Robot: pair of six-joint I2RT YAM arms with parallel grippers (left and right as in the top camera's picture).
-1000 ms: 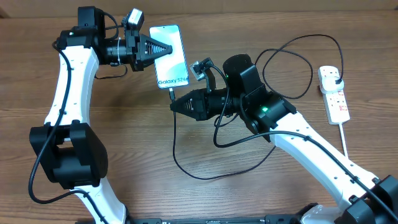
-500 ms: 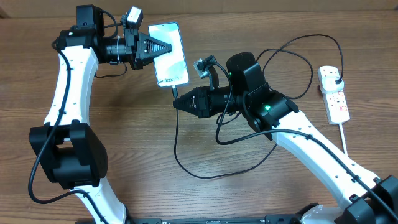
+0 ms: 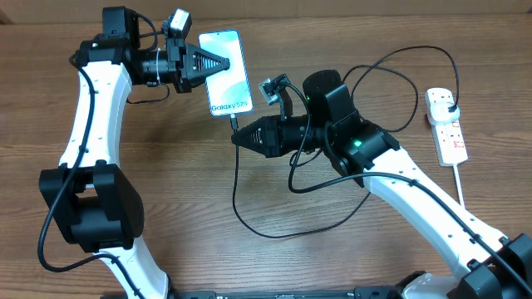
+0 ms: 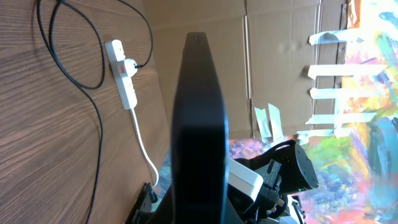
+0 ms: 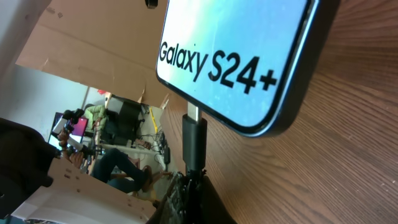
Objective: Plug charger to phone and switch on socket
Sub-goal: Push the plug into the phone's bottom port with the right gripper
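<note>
**Item count.** One phone [image 3: 233,83], one charger [image 3: 233,178] and one socket [image 3: 449,133] are on or above the wooden tabletop [image 3: 183,191]. There are two arms, each with one gripper.

**Phone.** It is at the upper centre of the overhead view, screen up, with the "Galaxy S24+" end toward the right arm. In the left wrist view it appears edge-on as a dark slab [image 4: 199,124].

**Left gripper** [image 3: 223,65]. It reaches in from the left and is closed on the phone's long left edge.

**Right gripper** [image 3: 234,139]. It sits just below the phone's lettered end, jaws narrow and clamped on the charger just behind the connector. In the right wrist view the black connector [image 5: 194,140] stands at the phone's [image 5: 249,37] lower edge. A short length of silver tip shows between the connector body and the frame.

**Charger.** One black cable runs from the connector down the tabletop, loops under the right arm, and arcs up and over to the right. Its one white plug [image 3: 449,101] sits in the top end of the socket.

**Socket.** It is a white strip with red markings, lying at the far right, well apart from the phone. One white cord [image 3: 460,187] leaves its lower end. The left wrist view also shows the socket [image 4: 126,81]. The switch position cannot be read.
</note>
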